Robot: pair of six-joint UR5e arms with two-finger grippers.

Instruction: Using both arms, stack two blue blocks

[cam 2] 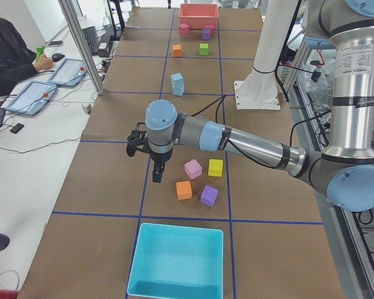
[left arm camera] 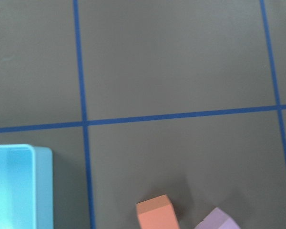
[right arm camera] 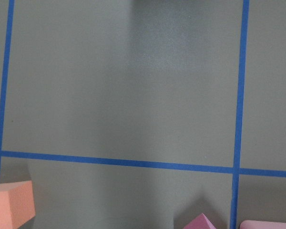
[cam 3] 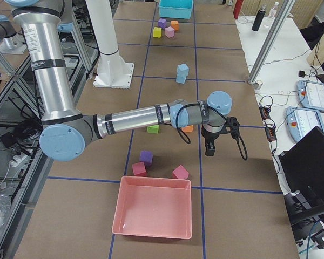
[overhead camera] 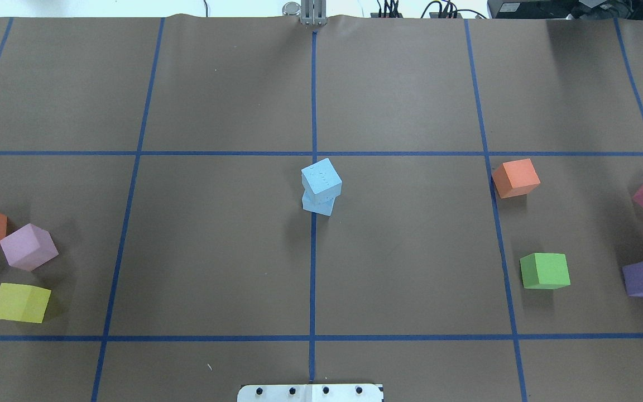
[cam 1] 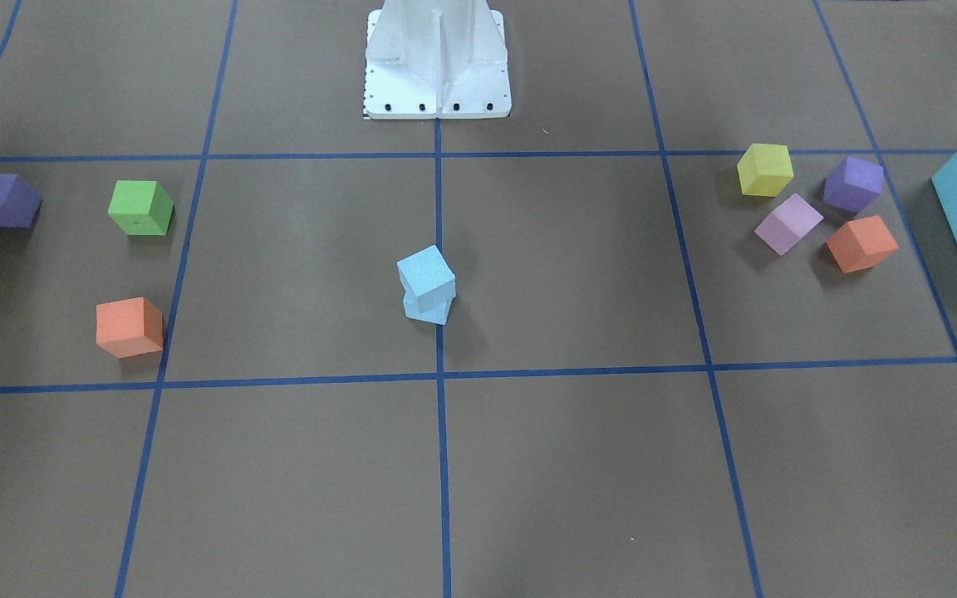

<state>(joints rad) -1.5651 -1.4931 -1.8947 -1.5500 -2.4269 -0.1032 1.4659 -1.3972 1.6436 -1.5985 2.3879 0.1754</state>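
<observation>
Exterior left view: blue blocks (cam 2: 177,83) stand stacked on the counter (cam 2: 143,68), well apart from left gripper (cam 2: 157,172) and right gripper (cam 3: 209,148), their openness impossible to tell.

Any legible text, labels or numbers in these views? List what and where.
No text is readable in any view.
Label on the left arm, upright tube: print too small to read.
Label on the right arm, upright tube: blurred, unreadable.
The blue blocks: no print visible.
</observation>
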